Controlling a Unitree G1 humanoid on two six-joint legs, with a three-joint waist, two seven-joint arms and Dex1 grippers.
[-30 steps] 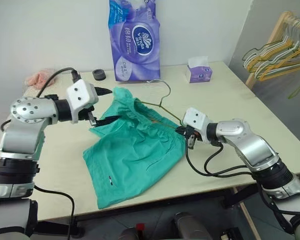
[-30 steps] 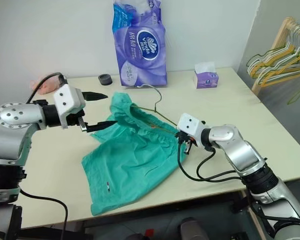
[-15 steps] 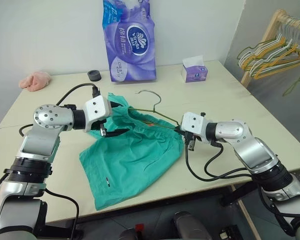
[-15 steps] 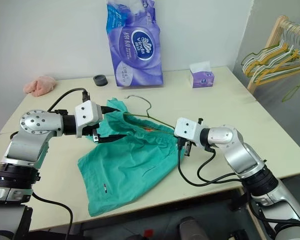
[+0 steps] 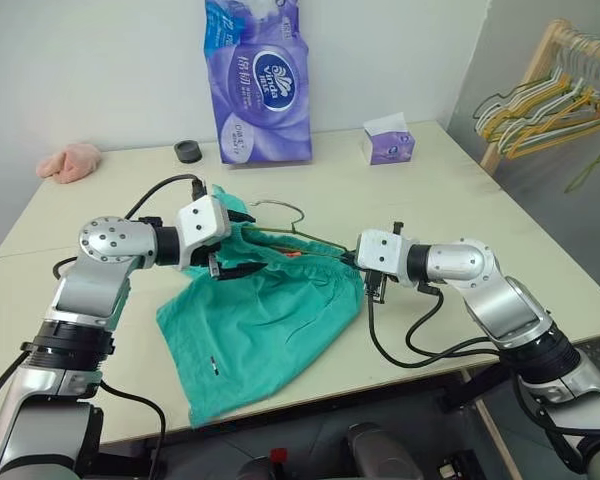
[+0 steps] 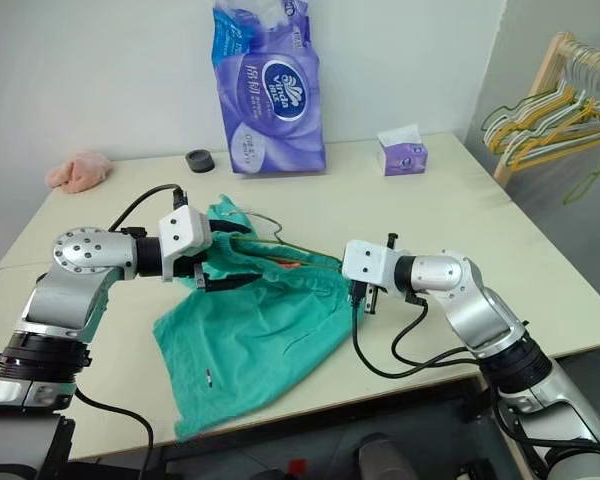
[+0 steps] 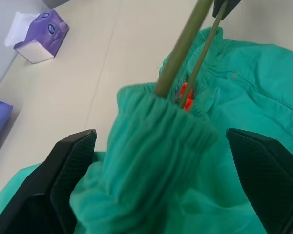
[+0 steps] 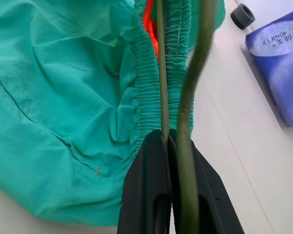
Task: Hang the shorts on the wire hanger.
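I am seeing the shorts (image 5: 265,320) lying spread on the table (image 5: 430,200), and I am placing everything else from them. Their gathered waistband is lying at the far edge, and one leg is reaching to the table's near edge. The wire hanger (image 5: 310,238) is lying along that waistband, with its curved hook rising just beyond the far edge of the shorts and its wires running into the waistband opening, where a bit of orange lining is showing.

My right gripper (image 5: 361,262) is sitting at the right end of the waistband, and in the right wrist view its fingers (image 8: 156,195) are pressing tight together on one thin wire of the hanger, with the second wire passing just beside them. So I am reading it as clamped on the hanger.

My left gripper (image 6: 230,262) is hovering at the left end of the waistband with its fingers spread wide. In the left wrist view the two black fingers (image 7: 68,170) are standing on either side of a bunched fold of waistband without closing on it, and the hanger wires are entering that fold between them.

Beyond the shorts, by the wall, a purple tissue pack (image 5: 263,80) is standing, with a small black ring (image 5: 188,151) to its left and a small purple tissue box (image 5: 388,145) to its right. A pink cloth (image 5: 70,160) is lying far to the left of the shorts. Off to the right of the table, a wooden rack (image 5: 550,60) is holding yellow and green hangers (image 5: 540,105).
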